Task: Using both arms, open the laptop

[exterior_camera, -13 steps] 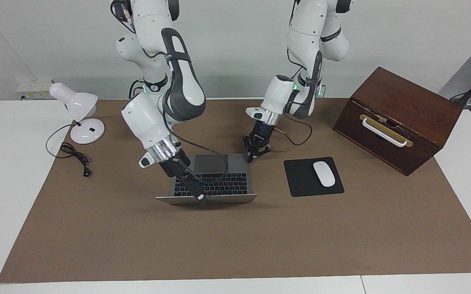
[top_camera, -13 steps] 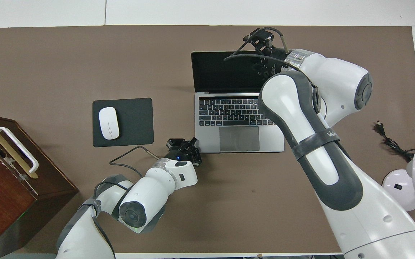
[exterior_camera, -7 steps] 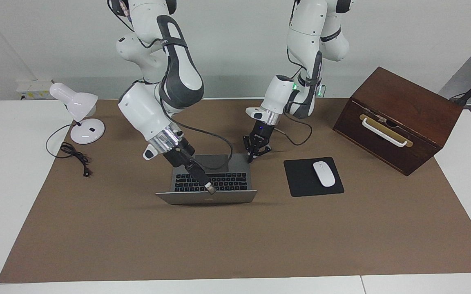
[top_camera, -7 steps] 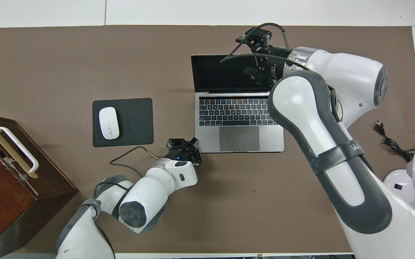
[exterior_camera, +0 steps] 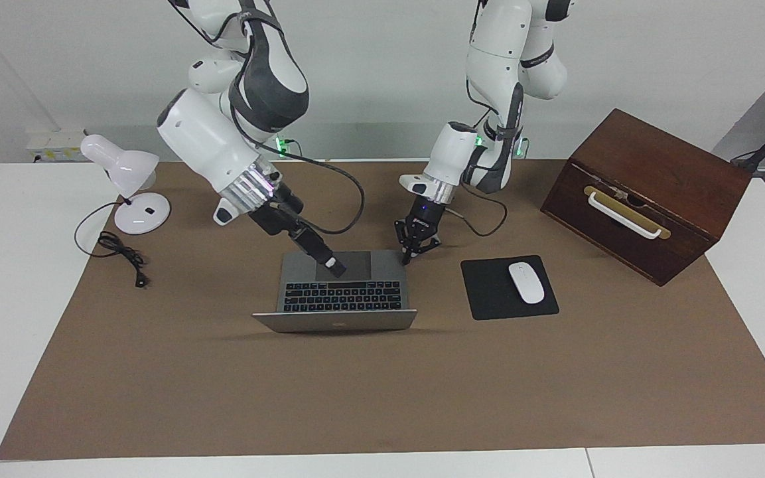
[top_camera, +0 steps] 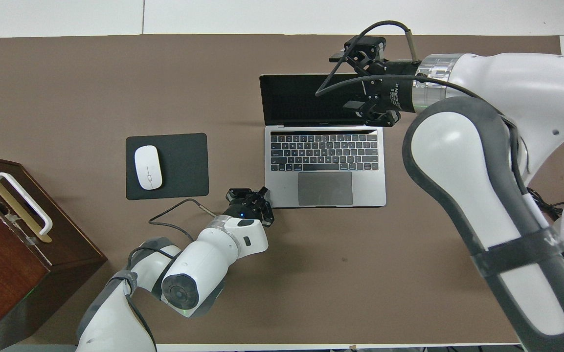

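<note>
Matt silver metal laptop [exterior_camera: 334,320] on a dull brown paper-like mat [exterior_camera: 382,392]; polished dark wooden box [exterior_camera: 654,192]; glossy white plastic mouse [exterior_camera: 527,282].

The laptop [top_camera: 325,188] has a silver-grey body, a black keyboard, a grey trackpad and a black screen. It lies on a plain brown table cover [exterior_camera: 382,392]; the table [exterior_camera: 10,299] around it is white. The mouse [exterior_camera: 527,282] is white, on a black mouse pad [exterior_camera: 488,292]. The box [exterior_camera: 647,192] is dark reddish-brown wood with a white handle on a gold plate. The lamp [exterior_camera: 131,186] is white with a black cord. The arms [exterior_camera: 488,60] are white with dark grey panels, silver wrist rings, black cables and black grippers
</note>
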Tool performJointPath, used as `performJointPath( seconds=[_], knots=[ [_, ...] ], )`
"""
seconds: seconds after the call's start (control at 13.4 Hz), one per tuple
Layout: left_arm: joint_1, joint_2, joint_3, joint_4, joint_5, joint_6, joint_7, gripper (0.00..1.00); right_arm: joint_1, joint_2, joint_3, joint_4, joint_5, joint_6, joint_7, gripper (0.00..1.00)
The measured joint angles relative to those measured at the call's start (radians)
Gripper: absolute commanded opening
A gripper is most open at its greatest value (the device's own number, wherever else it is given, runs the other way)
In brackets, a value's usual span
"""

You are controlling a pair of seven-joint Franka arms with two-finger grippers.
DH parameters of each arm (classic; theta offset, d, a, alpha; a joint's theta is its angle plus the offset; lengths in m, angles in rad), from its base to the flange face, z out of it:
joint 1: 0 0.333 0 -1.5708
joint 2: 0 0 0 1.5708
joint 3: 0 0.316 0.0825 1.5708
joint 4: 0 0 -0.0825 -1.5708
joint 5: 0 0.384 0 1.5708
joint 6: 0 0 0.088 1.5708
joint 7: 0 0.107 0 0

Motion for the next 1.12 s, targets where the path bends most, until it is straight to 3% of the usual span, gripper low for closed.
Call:
performJointPath(
  seconds=[0.3,0.74,0.97,1.12],
  knots=[
    [0.0,-0.005,-0.002,-0.007,0.0,0.003,-0.003,0.0,-0.115,-0.041,0.033,0.102,-0.228,-0.234,0.001,1.0],
    [0.0,-0.034,-0.005,-0.027,0.0,0.006,-0.017,0.0,-0.449,-0.057,0.293,0.247,-0.428,-0.472,-0.146,1.0],
    [0.0,-0.055,-0.005,-0.042,0.0,0.006,-0.027,0.0,-0.657,-0.07,0.47,0.29,-0.549,-0.568,-0.281,1.0],
    [0.0,-0.065,-0.005,-0.049,0.0,0.006,-0.047,0.0,-0.696,-0.082,0.504,0.296,-0.635,-0.602,-0.377,1.0]
  ],
)
